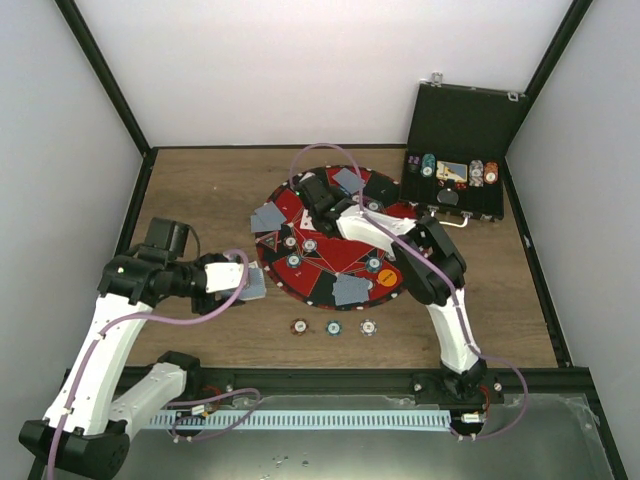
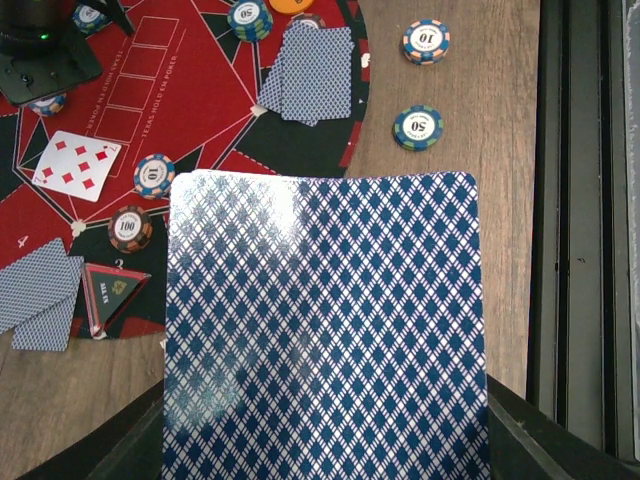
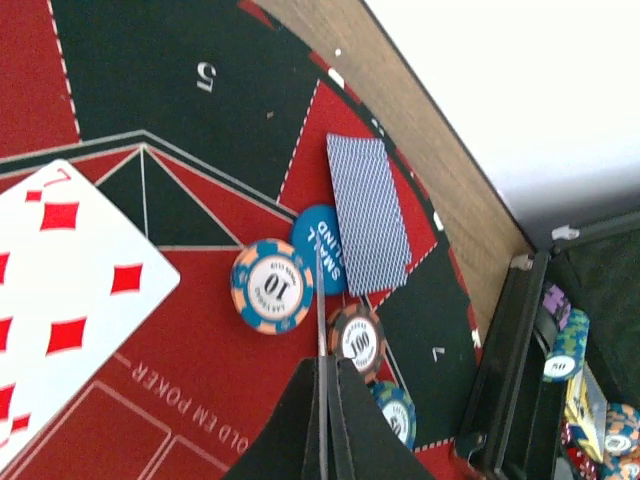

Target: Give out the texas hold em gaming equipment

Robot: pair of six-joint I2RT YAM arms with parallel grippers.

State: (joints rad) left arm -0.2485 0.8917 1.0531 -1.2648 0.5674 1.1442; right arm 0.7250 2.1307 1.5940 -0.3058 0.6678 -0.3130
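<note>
- My left gripper (image 1: 243, 281) is clamped on a deck of cards, patterned backs up. I hold it level over the wood, just off the near-left rim of the round mat (image 1: 300, 215).
- The deck's long axis runs straight out along my fingers. Its far short edge points at the mat and, in the wrist view, covers the rim there.
- Beyond that edge on the mat lie a ten chip (image 2: 154, 175), a hundred chip (image 2: 130, 228), a triangular marker (image 2: 112, 290) and a seven of diamonds (image 2: 75, 162), face up.
- One face-down pair (image 2: 310, 72) lies by the rim to the right, and another pair (image 2: 40, 295) lies to the left.
- A row of three chips (image 1: 333, 327) sits on the bare wood just off the mat's near edge.
- My right gripper (image 3: 322, 375) has its jaws pressed together over the far part of the mat. A thin pale line runs out between the tips, and I cannot tell what it is.
- Below the tips lies a blue disc (image 3: 318, 240), overlapped by a chip. A face-down card (image 3: 368, 213) lies just beside it, its long axis slanting along the rim.
- A black case (image 1: 460, 120) stands open at the far right, off the mat.
</note>
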